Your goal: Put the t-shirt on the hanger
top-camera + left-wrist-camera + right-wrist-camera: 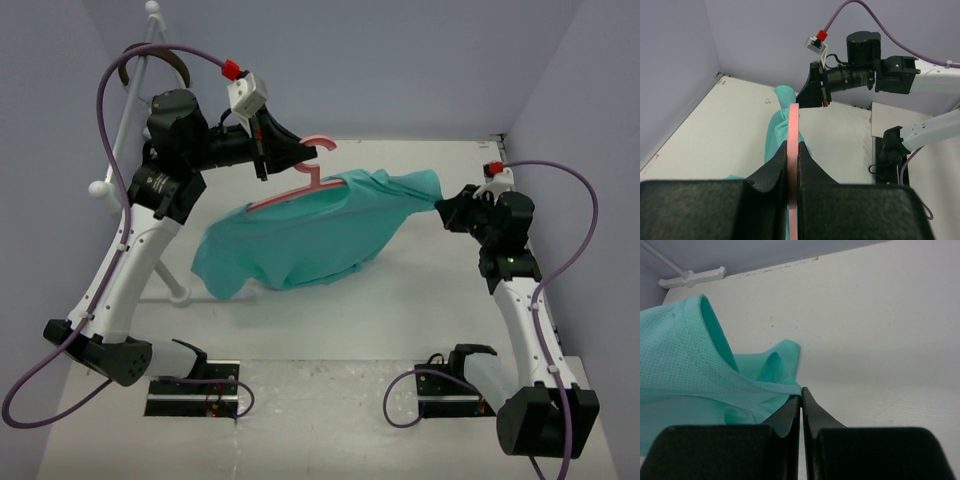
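The pink hanger (300, 190) is held up over the table's far middle, and my left gripper (308, 156) is shut on its hook, at the side of the curve. In the left wrist view the hanger (794, 125) runs edge-on between the closed jaws of the left gripper (792, 150). The teal t-shirt (310, 235) drapes over both of the hanger's arms and sags on the left. Its right end stretches to my right gripper (442, 206). In the right wrist view the right gripper (801, 392) is shut with the t-shirt's (690, 370) hem pinched at its tips.
A white tubular rack (130, 110) stands at the back left, its foot (172, 287) reaching onto the table beside the shirt. Brown headphones (176, 62) hang on its top. Grey-blue walls close in on the left, back and right.
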Motion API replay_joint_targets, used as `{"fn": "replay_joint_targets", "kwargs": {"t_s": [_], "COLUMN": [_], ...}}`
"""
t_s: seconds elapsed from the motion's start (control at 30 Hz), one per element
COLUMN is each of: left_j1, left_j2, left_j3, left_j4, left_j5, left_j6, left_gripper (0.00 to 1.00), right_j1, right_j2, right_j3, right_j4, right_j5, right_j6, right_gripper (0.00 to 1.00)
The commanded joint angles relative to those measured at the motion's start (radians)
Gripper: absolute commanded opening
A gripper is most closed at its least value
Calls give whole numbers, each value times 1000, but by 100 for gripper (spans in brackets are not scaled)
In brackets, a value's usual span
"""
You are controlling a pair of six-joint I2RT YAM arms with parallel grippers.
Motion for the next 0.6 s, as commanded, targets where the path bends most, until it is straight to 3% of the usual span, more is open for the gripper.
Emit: {"fn": "replay_joint_targets", "kwargs": {"t_s": [0.0,0.07,0.1,0.23,0.4,0.57], "left_j1": [30,31,32,30,31,31], "left_j2": [-16,-8,-4,15,12,9], "left_j3": [43,30,24,4,-13,-14], "left_j4": [63,69,75,106,148,140], "left_j5": [61,72,79,123,134,119], "left_j6": [10,12,8,-19,-49,-43], "left_gripper": [0,0,0,0,0,0], "right_j1": [-56,-56,-56,-55,-56,-55], "right_j2": [-9,-30,-38,-79,-39,-90], "right_j3": [14,8,17,72,122,87], "right_j4": [79,138,133,40,19,-20], "right_j5": [-218,-392,-418,-394,-476,-327], "right_j6": [36,49,45,-2,-7,11], "right_gripper": [33,64,68,71,66,64]}}
